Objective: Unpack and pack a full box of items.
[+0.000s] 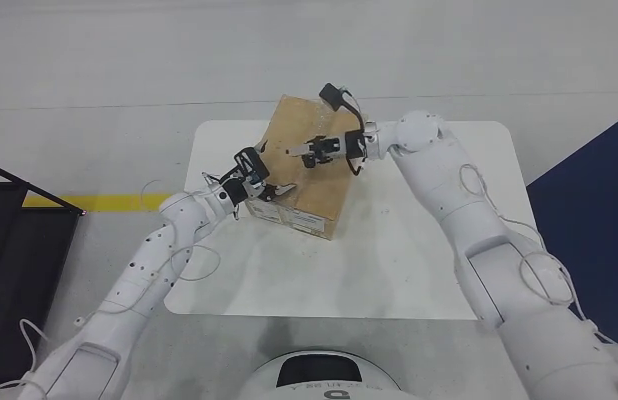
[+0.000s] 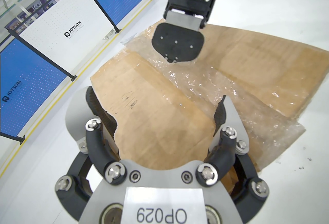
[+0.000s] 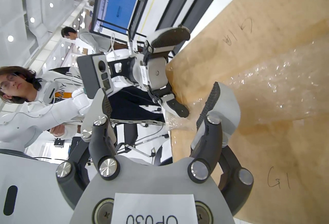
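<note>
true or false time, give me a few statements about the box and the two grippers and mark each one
1. The box is shut, with clear tape along its top seam. True.
2. The left gripper is shut on a roll of tape. False: it is open at the box's edge and holds nothing.
3. The right gripper is open over the box's top. True.
4. The box stands on the floor. False: it stands on the white table.
</note>
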### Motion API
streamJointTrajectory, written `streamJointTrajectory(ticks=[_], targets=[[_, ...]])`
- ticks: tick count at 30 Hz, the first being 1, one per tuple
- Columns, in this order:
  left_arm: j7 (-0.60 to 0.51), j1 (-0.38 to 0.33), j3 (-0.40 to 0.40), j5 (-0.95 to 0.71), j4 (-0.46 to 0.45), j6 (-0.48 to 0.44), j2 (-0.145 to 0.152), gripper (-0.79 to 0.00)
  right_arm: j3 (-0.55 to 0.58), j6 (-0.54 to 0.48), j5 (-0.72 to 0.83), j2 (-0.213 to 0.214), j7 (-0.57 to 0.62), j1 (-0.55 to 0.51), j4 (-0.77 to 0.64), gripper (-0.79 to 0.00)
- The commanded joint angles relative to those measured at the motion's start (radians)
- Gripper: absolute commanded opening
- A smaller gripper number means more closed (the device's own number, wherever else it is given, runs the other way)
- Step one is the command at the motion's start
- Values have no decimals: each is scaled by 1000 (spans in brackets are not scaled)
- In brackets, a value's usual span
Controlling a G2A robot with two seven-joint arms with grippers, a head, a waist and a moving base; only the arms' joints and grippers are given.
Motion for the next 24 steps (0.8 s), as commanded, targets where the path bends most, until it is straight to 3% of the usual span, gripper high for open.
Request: streamJointTrajectory(ticks=[1,6,24], targets=[[5,2,-1,-2,2,3,-1,0,-9,12,-11,1,21,-4,-15,-785],[20,4,-3,-4,11,6,-2,0,-58,81,-79,-5,50,-1,-30,-785],[40,5,-20,4,18,2,-1,0,-144,206,-165,-60,-132,93,130,-785]])
